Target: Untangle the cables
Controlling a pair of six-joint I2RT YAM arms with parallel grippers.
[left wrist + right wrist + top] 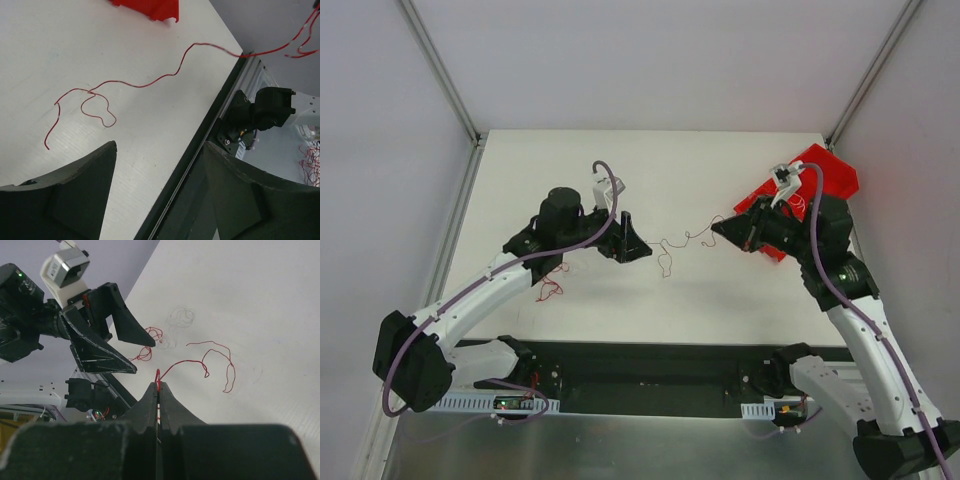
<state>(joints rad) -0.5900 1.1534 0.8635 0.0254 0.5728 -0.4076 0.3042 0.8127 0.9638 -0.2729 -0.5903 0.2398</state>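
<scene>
A thin red cable (672,243) curls across the white table (720,160) between the two grippers. My right gripper (714,227) is shut on one end of it, and the red end pokes out at the closed tips (158,383). From there the cable (220,352) trails away in loops. My left gripper (636,238) stands open with nothing between its fingers (92,172); the red cable (145,84) lies ahead of it on the table. A small red tangle (552,284) lies under the left arm. Faint whitish loops (180,317) lie beyond.
A red bin (825,178) sits at the table's right edge behind the right arm. The table's near edge and a black strip (650,375) run well clear of the left gripper. The right arm's base (267,112) shows below that edge.
</scene>
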